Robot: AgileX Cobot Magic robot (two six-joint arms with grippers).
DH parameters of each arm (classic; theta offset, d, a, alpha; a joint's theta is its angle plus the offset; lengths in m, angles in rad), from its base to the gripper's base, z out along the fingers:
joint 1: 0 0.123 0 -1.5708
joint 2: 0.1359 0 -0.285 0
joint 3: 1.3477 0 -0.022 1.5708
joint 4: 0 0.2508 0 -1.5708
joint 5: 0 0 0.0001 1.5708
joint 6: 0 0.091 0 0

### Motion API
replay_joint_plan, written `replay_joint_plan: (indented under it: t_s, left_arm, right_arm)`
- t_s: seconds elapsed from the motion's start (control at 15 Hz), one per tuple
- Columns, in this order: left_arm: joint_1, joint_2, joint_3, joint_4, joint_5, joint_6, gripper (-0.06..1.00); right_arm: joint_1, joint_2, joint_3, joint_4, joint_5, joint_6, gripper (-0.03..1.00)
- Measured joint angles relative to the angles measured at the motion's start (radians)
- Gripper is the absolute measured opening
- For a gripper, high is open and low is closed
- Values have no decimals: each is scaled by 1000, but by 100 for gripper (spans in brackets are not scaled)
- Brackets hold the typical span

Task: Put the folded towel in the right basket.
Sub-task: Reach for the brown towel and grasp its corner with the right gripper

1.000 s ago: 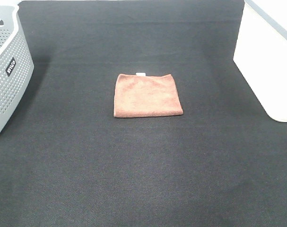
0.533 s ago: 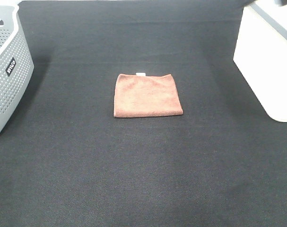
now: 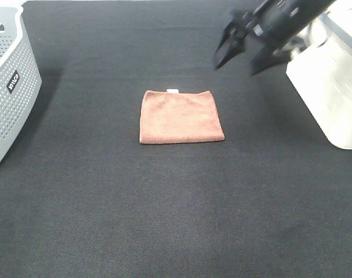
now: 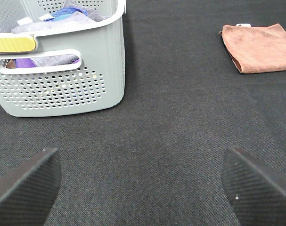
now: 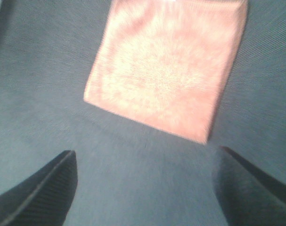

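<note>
The folded rust-brown towel lies flat on the black table, near the middle. It also shows in the left wrist view and, blurred, in the right wrist view. The white right basket stands at the right edge. My right gripper is open and empty in the air, above the table between the towel and the white basket. My left gripper is open and empty, high over the table beside the grey basket; it does not show in the high view.
A grey perforated basket stands at the left edge; in the left wrist view it holds purple, blue and grey cloths. The black table stretches bare in front of the towel.
My right arm has swung into the high view from the upper right and now hangs over the table right of the towel. The towel has not moved.
</note>
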Motion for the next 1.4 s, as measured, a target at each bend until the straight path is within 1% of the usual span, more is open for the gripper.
replay_joint_plan:
  t_s: [0.13, 0.2, 0.33, 0.53, 0.8, 0.93, 1.07, 1.13, 1.2, 1.27, 1.33, 1.4]
  left_arm:
    - [0, 0, 0, 0, 0, 0, 87]
    - [0, 0, 0, 0, 0, 0, 87]
    - [0, 0, 0, 0, 0, 0, 87]
    - [0, 0, 0, 0, 0, 0, 87]
    - [0, 0, 0, 0, 0, 0, 87]
    - [0, 0, 0, 0, 0, 0, 87]
    - [0, 0, 0, 0, 0, 0, 87]
    - [0, 0, 0, 0, 0, 0, 87]
    - [0, 0, 0, 0, 0, 0, 87]
    - [0, 0, 0, 0, 0, 0, 87]
    - [0, 0, 0, 0, 0, 0, 87]
    - [0, 0, 0, 0, 0, 0, 87]
  right_arm:
    - [0, 115, -87, 6, 36, 15, 74]
    - [-6, 198, -156, 12, 63, 16, 74]
    - [-31, 303, -256, 49, 113, 16, 74]
    - [-58, 429, -354, 82, 145, 16, 74]
    - [-58, 515, -398, 97, 158, 16, 74]
    - [-58, 536, -400, 113, 147, 13, 70]
    - [-58, 553, -406, 153, 134, 1, 68]
    - [-58, 557, -407, 162, 129, -3, 65]
    - [-54, 564, -408, 163, 118, -7, 55]
    - [-49, 567, -408, 159, 110, -9, 42]
    - [-42, 574, -413, 155, 101, -10, 18]
    - [-42, 574, -413, 155, 101, -10, 18]
